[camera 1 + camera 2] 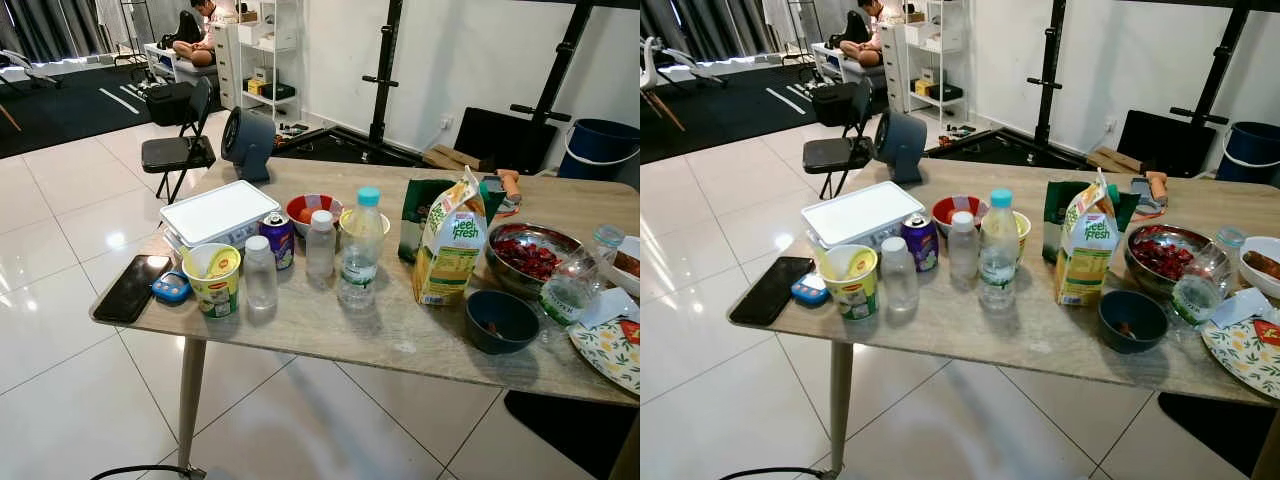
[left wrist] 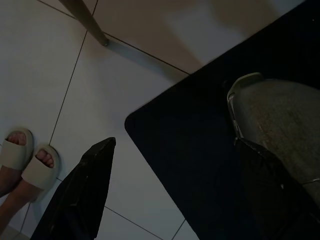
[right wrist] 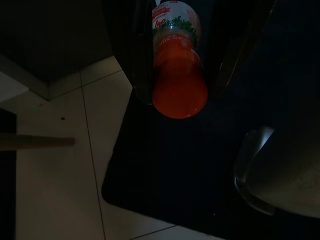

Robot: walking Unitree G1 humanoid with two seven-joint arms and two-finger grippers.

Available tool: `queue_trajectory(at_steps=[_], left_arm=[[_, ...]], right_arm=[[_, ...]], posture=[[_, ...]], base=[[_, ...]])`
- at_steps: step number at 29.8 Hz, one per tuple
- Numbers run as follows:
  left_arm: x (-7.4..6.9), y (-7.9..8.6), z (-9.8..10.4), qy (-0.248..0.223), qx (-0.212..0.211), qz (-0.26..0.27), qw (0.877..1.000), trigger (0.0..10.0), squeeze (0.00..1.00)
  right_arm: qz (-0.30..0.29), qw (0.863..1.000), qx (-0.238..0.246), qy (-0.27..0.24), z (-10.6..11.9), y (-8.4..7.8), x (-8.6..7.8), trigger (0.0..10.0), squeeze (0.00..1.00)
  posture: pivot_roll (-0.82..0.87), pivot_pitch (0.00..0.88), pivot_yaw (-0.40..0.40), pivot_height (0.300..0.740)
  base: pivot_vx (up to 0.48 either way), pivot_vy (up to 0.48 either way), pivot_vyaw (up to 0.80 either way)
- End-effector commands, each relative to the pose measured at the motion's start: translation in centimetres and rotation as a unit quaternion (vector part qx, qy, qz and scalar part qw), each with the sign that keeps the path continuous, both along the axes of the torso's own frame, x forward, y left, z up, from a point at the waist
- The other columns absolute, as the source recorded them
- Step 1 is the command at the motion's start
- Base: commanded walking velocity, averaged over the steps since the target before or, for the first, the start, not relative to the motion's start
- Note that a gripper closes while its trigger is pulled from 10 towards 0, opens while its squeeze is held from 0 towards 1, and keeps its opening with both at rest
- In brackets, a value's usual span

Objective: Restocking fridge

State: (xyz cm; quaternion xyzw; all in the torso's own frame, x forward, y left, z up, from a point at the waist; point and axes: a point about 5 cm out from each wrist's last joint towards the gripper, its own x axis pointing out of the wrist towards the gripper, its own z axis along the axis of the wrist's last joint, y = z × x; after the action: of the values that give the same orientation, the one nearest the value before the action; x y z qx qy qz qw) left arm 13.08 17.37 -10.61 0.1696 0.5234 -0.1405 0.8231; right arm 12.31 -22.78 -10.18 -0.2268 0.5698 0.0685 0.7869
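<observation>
Both eye views look forward and down from the head at the bench, close enough that its right end runs out of frame; they share nearly the whole bench top, slightly offset sideways. Each wrist view faces straight down along its own fingers at the tiled floor and the dark mat, which both share; both are dim.
</observation>
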Motion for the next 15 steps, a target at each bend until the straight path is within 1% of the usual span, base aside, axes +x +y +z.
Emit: queue_trajectory(at_steps=[1,12,15], left_arm=[[-1.21,-0.04,-0.41,0.025,-0.002,0.003,1.0,10.0,0.0],[-1.17,0.08,-0.39,0.025,0.0,-0.002,1.0,10.0,0.0],[-1.13,0.09,-0.38,0.025,0.0,-0.003,1.0,10.0,0.0]], right_arm=[[-0.003,1.0,0.003,0.004,-0.1,0.17,-0.21,10.0,0.0],[-0.001,1.0,0.003,0.007,-0.15,0.16,-0.36,10.0,0.0],[0.0,1.0,0.004,0.008,-0.16,0.16,-0.39,10.0,0.0]], posture=[[0.0,0.0,-0.013,0.74],[-0.01,0.0,-0.007,0.74],[-0.01,0.0,-0.007,0.74]], base=[[0.0,0.0,0.0],[0.0,0.0,0.0],[0.0,0.0,-0.7]])
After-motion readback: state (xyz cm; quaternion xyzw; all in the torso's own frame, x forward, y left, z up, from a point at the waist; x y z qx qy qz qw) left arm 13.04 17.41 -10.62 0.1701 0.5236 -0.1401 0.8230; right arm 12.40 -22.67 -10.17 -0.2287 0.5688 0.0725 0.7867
